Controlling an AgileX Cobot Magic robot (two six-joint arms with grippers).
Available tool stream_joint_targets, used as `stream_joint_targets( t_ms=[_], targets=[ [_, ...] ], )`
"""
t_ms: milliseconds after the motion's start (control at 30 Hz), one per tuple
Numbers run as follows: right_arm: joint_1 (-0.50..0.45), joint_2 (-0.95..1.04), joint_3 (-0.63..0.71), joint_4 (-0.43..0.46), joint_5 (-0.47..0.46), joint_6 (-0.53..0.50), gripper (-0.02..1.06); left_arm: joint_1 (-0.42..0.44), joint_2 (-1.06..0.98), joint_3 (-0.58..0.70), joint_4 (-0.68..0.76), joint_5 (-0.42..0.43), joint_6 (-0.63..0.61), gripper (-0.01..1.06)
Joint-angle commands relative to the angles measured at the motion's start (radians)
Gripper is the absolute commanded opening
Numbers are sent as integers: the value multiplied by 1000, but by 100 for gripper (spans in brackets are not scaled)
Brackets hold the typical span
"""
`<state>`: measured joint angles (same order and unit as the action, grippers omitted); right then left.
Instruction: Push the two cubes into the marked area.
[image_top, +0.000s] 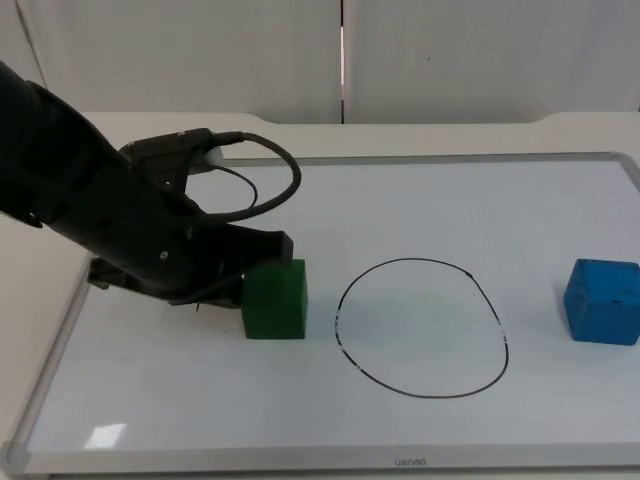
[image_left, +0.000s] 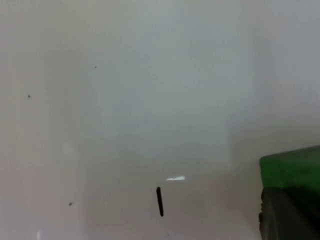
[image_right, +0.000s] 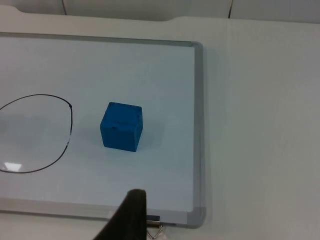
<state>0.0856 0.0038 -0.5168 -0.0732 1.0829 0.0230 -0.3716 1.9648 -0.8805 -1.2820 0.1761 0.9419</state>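
Two cubes: green (image_top: 275, 300) against left claw (image_top: 262, 262), blue (image_top: 602, 301) apart; claw states unclear.

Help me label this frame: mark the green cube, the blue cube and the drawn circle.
green cube (image_top: 275, 300), top view, front face.
blue cube (image_top: 601, 301), top view, front face.
drawn circle (image_top: 423, 396), top view, near stretch of its black line.

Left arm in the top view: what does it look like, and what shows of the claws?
The left arm is bulky, matte black, with rounded housings. Of the left claw, a dark, blocky fingertip shows in the left wrist view against the green cube. Of the right claw, one black, tapering fingertip shows in the right wrist view.
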Motion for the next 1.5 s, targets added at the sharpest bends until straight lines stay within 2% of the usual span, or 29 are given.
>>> stream_joint_targets(
  t_ms=[0,267,467,567,1067,1167,1267,1467],
  targets=[
    [-4,-4,3,1,-4,-8,105,-12,0,-3,-18,2,-5,0],
    [-4,-4,3,1,-4,-8,105,-13,0,-3,-18,16,-5,0],
    [-4,-4,3,1,-4,-8,105,-13,0,-36,-18,-5,7,0],
    [-4,-4,3,1,-4,-8,105,-13,0,-52,-22,24,7,0],
    [-4,-4,3,1,-4,-8,105,-50,39,-52,-33,28,-5,0],
    [-4,-4,3,1,-4,-8,105,-71,39,-52,-33,18,-5,0],
    [-4,-4,3,1,-4,-8,105,-107,39,-52,-36,-37,-5,0],
    [-4,-4,3,1,-4,-8,105,-116,39,-52,-34,-50,-5,0]
  ],
)
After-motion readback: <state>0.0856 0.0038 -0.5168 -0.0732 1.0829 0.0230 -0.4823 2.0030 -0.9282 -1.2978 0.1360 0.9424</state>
